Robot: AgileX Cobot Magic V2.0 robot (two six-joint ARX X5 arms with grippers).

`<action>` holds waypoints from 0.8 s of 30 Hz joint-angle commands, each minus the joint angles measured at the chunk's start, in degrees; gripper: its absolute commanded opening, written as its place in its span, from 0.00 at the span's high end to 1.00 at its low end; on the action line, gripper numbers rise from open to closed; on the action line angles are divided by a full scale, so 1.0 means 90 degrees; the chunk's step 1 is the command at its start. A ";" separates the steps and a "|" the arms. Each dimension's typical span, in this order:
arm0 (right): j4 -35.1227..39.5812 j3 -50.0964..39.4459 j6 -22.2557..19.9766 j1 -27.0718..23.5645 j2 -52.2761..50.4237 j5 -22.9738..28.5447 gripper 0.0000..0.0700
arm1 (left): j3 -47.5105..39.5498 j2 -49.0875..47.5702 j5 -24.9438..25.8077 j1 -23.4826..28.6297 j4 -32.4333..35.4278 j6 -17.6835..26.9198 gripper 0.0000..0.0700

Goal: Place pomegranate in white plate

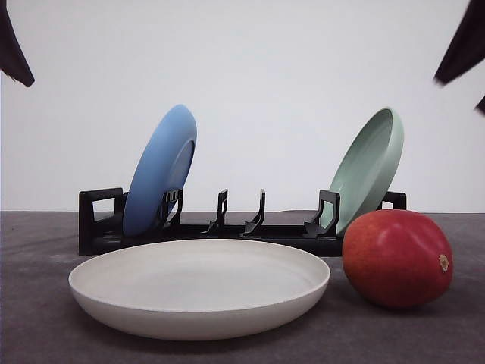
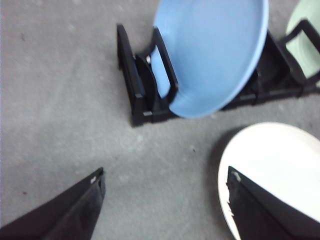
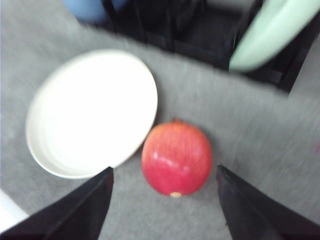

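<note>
The pomegranate (image 1: 397, 258) sits on the grey table (image 1: 45, 318), near the front and to the right, just beside the right edge of the white plate (image 1: 198, 287). From the front I cannot tell whether fruit and rim touch; from the right wrist camera they look to be touching or nearly so. Its tan stem nub faces right and toward the near edge.

The plate lies flat and holds nothing. Behind it runs a black rack (image 1: 98, 224) across the far side, with a blue plate (image 1: 158, 171) standing tilted in its left end and a green plate (image 1: 369, 167) leaning in its right end.

The right gripper (image 3: 165, 210) hangs above the pomegranate, its two dark fingers (image 3: 80, 212) spread wide on either side of it, not touching it and holding nothing. The left gripper (image 2: 165, 207) is up over the table near the left end of the rack, also spread wide with nothing between its fingers (image 2: 70, 212); one finger overlaps the white plate's edge in that view.
</note>
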 commanded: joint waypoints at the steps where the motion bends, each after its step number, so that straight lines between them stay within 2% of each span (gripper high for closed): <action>1: 0.0048 0.0198 0.0456 0.0164 0.0280 0.0146 0.41 | 0.0046 0.0021 0.0032 0.0003 0.0090 -0.0020 0.33; 7: 0.0041 0.0487 0.0958 0.0548 0.1394 0.0350 0.32 | 0.0046 0.0024 0.0032 0.0003 0.0091 -0.0020 0.33; 10: 0.0053 0.0610 0.1038 0.0654 0.1949 0.0490 0.28 | 0.0046 0.0026 0.0032 0.0003 0.0092 -0.0020 0.33; 14: 0.0221 0.0670 0.1047 0.0717 0.2588 0.0704 0.12 | 0.0046 0.0026 0.0032 0.0003 0.0091 -0.0020 0.33; 15: 0.0253 0.0675 0.1050 0.0717 0.2719 0.0735 0.10 | 0.0046 0.0026 0.0032 0.0003 0.0091 -0.0020 0.33; 24: 0.0615 0.0677 0.1047 0.0717 0.3617 0.0761 0.09 | 0.0046 0.0026 0.0032 0.0003 0.0091 -0.0020 0.33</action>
